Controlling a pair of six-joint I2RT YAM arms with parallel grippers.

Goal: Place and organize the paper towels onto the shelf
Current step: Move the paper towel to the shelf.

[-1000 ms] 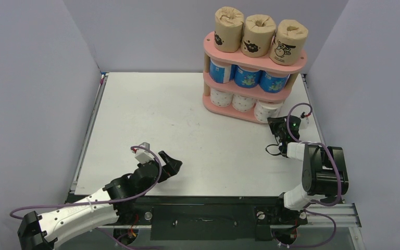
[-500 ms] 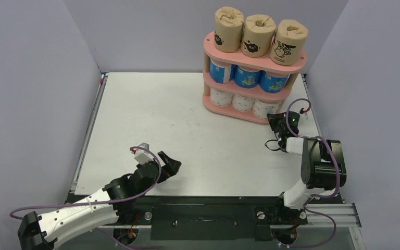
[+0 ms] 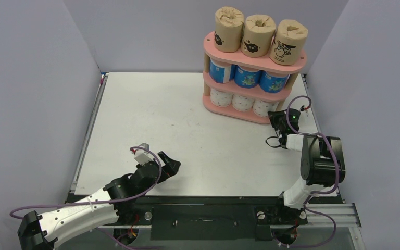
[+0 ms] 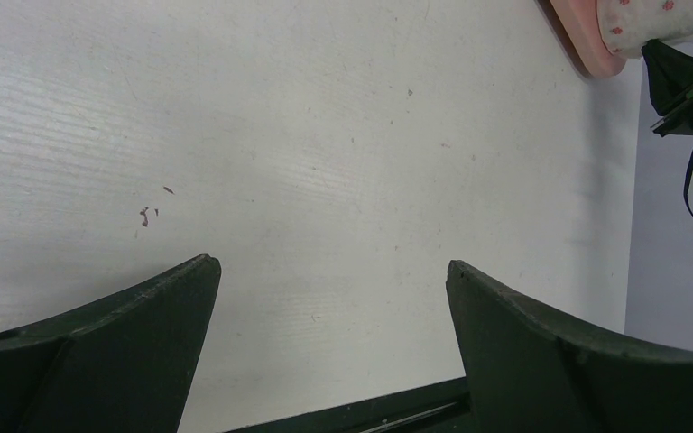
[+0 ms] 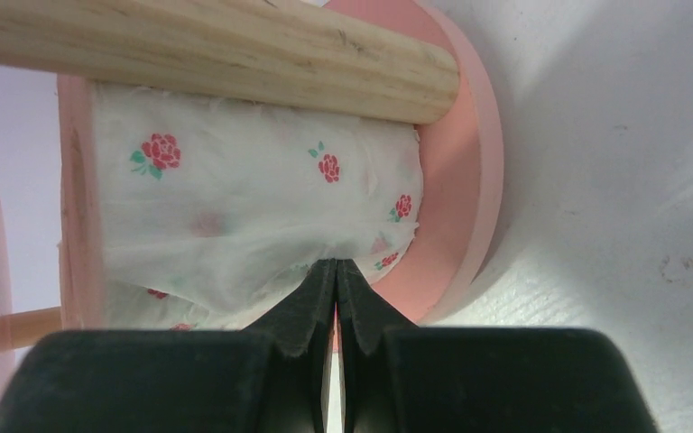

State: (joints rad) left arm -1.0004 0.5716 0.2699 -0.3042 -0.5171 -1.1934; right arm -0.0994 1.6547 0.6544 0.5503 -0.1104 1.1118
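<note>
on the pink three-tier wooden-post shelf (image 3: 250,61) all nine wrapped paper towels (image 3: 248,77) sit colour-sorted; right gripper (image 5: 336,271), pinched together, touches the white rose-printed roll (image 5: 253,207); left gripper (image 4: 331,264) gapes; little seems left.

free: table (image 3: 177,120) left, centre | blocked: back right, shelf (image 3: 250,61) tiers full

both arms share one look. the left arm (image 3: 78,213) has a long white shell between black joint housings. the right arm (image 3: 323,166) has chunky black motor blocks and shorter white links. a purple cable (image 3: 335,156) runs along each (plus a thin black wire (image 3: 272,144) by the right wrist). the left gripper (image 4: 332,264) has broad matte black fingers tapering to points, and the right gripper (image 5: 336,266) is the same black with slightly ragged inner edges. a small white block (image 3: 144,152) tops the left wrist.
</note>
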